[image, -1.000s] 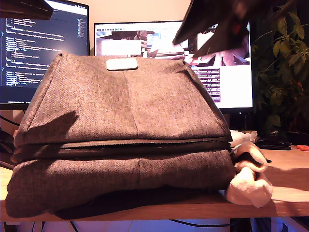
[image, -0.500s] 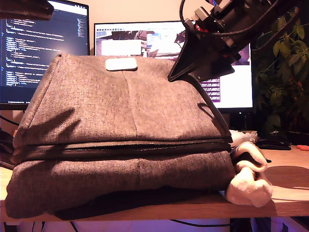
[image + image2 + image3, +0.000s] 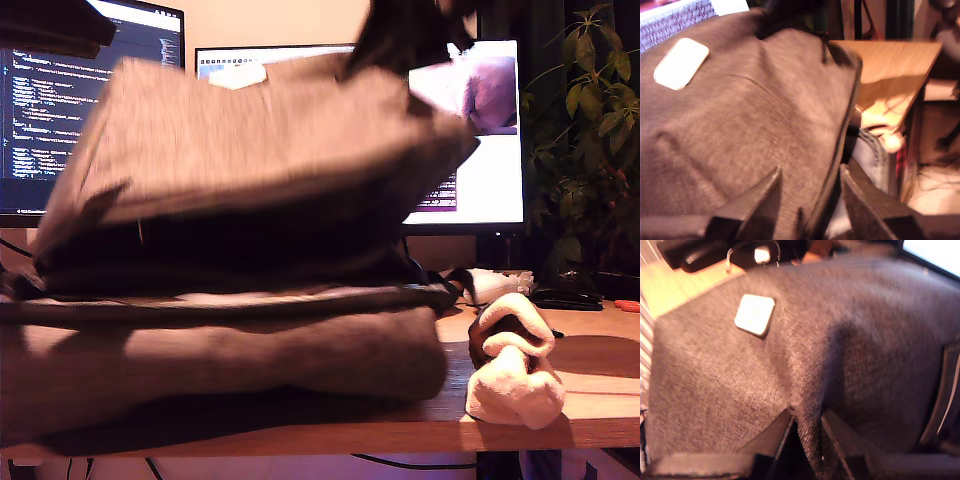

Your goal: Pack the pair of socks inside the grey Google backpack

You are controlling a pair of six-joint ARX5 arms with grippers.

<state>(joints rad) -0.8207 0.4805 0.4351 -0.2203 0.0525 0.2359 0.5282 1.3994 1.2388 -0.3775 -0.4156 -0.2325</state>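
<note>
A lumpy cream pair of socks [image 3: 513, 372] rests on the wooden surface [image 3: 600, 398], just beside the grey Google backpack [image 3: 250, 200], whose heathered woven flap is raised. My first gripper [image 3: 810, 192] and my second gripper [image 3: 807, 427] each pinch its fabric. Monitors [image 3: 480, 130] glow behind.

The backpack [image 3: 240, 250] lies on the desk [image 3: 590, 400], filling the exterior view's left and middle. The socks [image 3: 512, 372] sit on the desk just beside it, at the exterior view's right, apparently not touching. Two monitors [image 3: 480, 130] stand behind the backpack, a plant [image 3: 590, 120] behind the socks.
</note>
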